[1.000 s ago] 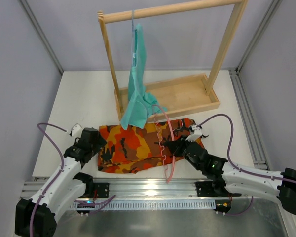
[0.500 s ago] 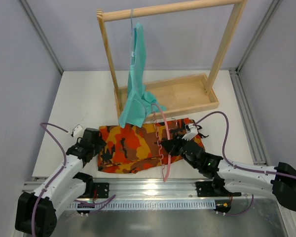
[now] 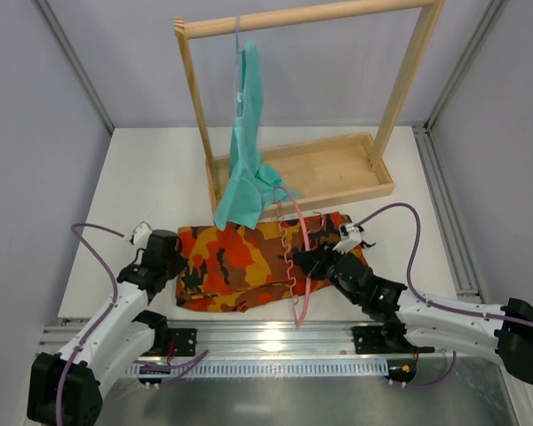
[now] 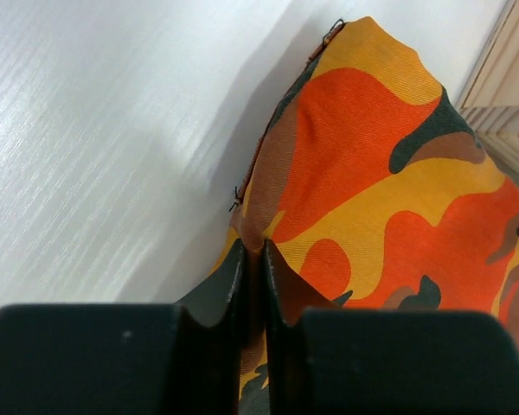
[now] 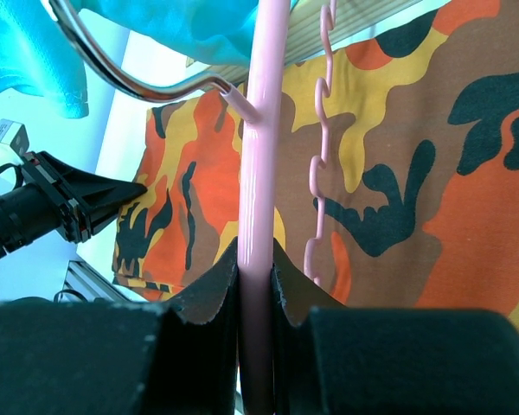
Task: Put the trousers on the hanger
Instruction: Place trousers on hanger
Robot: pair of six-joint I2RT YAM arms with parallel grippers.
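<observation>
The camouflage cloth trousers (image 3: 240,266), in orange, red, yellow, brown and black, lie folded flat on the white counter (image 3: 151,177), stretched between my two tools. My left tool (image 4: 253,259) sits at their outer edge. Its black fingers (image 4: 229,285) are pressed almost together, pinching a raised ridge of the woven cloth. Off its left side there is only bare, faintly grained counter.

The pink plastic hanger (image 3: 299,275) crosses the trousers' other end. My right tool (image 5: 255,259) is clamped on its smooth round arm. The wavy notched bar (image 5: 322,147) runs just to the left of my fingers, lying over the cloth. The metal hook (image 5: 138,82) curves away to their upper right, clear of the teal garment (image 3: 244,169). That garment hangs from the wooden rack (image 3: 191,115) standing beyond both tools. The hanger's near end reaches past the trousers' near edge.
</observation>
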